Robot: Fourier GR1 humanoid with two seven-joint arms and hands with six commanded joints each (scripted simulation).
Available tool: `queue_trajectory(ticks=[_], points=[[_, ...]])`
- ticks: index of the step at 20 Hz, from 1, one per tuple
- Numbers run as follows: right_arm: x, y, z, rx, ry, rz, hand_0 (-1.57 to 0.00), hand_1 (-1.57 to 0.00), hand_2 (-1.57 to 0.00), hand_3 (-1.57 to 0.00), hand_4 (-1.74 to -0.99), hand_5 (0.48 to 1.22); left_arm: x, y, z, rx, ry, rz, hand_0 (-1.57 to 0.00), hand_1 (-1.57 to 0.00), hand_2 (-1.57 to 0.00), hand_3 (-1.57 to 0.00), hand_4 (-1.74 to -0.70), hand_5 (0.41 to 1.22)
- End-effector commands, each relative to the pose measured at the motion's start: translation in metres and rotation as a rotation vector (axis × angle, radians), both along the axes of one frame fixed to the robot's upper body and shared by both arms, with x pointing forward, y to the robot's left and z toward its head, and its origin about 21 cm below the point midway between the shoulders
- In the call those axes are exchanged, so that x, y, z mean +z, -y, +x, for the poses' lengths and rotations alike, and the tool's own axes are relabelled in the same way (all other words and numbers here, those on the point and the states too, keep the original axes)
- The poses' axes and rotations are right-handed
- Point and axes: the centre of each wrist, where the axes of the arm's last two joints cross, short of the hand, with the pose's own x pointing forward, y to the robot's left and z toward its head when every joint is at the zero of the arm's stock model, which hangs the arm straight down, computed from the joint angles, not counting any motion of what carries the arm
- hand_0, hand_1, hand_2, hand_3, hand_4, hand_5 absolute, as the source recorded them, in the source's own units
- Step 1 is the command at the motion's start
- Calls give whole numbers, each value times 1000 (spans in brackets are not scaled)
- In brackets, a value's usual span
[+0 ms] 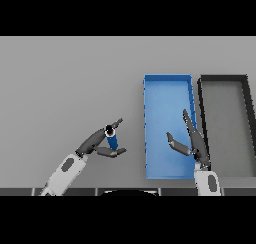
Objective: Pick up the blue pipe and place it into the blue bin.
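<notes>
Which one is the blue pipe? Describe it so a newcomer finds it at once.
Start at the grey table and its two long trays on the right, the blue bin and the black bin beside it. Go left of the blue bin to the left hand. The blue pipe is the short blue tube pinched there, its pale open end up; nothing else outside the bins is blue.

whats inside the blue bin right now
The shallow rectangular blue bin shows only its bare blue floor. The right hand hovers over its right side and hides part of the floor there. The short blue pipe is outside it, in the left hand.
</notes>
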Motion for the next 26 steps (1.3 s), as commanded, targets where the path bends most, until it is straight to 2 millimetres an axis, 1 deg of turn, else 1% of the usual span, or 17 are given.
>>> queue_trajectory(ticks=[1, 2, 3, 4, 5, 6, 7, 8, 9, 11, 14, 15, 17, 20, 22, 23, 26], points=[[0, 4, -1, -2, 5, 2, 1, 1, 1, 1, -1319, 664, 0, 4, 0, -15, -2, -34, 1, 1, 1, 1, -1190, 512], [0, 2, 0, -6, -1, 5, 1, 1, 1, 1, -1321, 664, 1, 13, 3, -20, -12, -62, 1, 1, -24, -17, -1215, 536], [1, 0, 3, -6, -2, 8, 1, 1, 1, 1, -1322, 664, 1, 11, 2, -19, -14, -84, 1, 1, -79, -69, -1240, 566], [2, 1, 2, -6, 1, 7, 1, 1, 1, 1, -1320, 664, 1, 11, 3, -13, -18, -96, -3, -89, -208, -197, -1275, 607], [0, 2, 0, -4, -7, 7, 1, 1, 1, 1, -1319, 663, 0, 17, 0, -12, -46, -122, -93, -246, -390, -472, -1306, 730], [0, 2, 1, -1, -1, 11, 1, 1, 1, 1, -1322, 666, -3, 17, -1, 0, -62, -141, -340, -501, -626, -692, -1389, 828], [1, 4, 3, -4, -5, 8, 1, 1, 1, 1, -1319, 666, 0, 21, -3, -5, -60, -162, -586, -715, -815, -840, -1455, 906], [1, 4, 3, 1, -2, 5, 1, 1, 1, 1, -1313, 665, -1, 23, -4, -18, -58, -168, -783, -886, -966, -979, -1509, 969], [0, 5, 2, 1, -7, 0, 1, 1, 1, 1, -1309, 664, -4, 24, -3, -23, -57, -185, -941, -1023, -1087, -1098, -1553, 1020], [0, 6, 3, -1, -6, -1, 1, 1, 1, 1, -1307, 666, -4, 26, -8, -34, -32, -185, -1168, -1220, -1261, -1250, -1617, 1092], [-4, 1, 1, 11, -8, -17, 1, 1, 1, 1, -1288, 664, -4, 30, -11, -31, -3, -181, -1364, -1391, -1412, -1381, -1670, 1155], [0, 4, 3, 3, 7, -25, 1, 1, 1, 1, -1281, 663, 1, 34, -8, -30, 1, -191, -1406, -1427, -1444, -1404, -1681, 1168], [-4, 2, 5, 5, -13, -9, 1, 1, 1, 1, -1279, 656, 12, 38, -8, -45, 40, -226, -1465, -1479, -1490, -1430, -1698, 1187], [0, 4, 7, 9, 10, -20, 1, 1, 1, 1, -1280, 663, 33, 54, -8, -88, 101, -299, -1517, -1524, -1529, -1447, -1714, 1204], [2, 3, 8, 0, 4, -39, 1, 1, 1, 1, -1277, 673, 45, 55, -5, -112, 118, -311, -1536, -1541, -1544, -1450, -1719, 1210], [-1, 4, 7, 4, 3, -42, 1, 1, 1, 1, -1278, 678, 52, 59, -2, -116, 123, -308, -1543, -1547, -1550, -1450, -1720, 1212], [-5, 3, 4, 6, 6, -53, 1, 1, 1, 1, -1272, 684, 68, 68, -7, -150, 120, -318, -1557, -1559, -1560, -1447, -1724, 1216]])
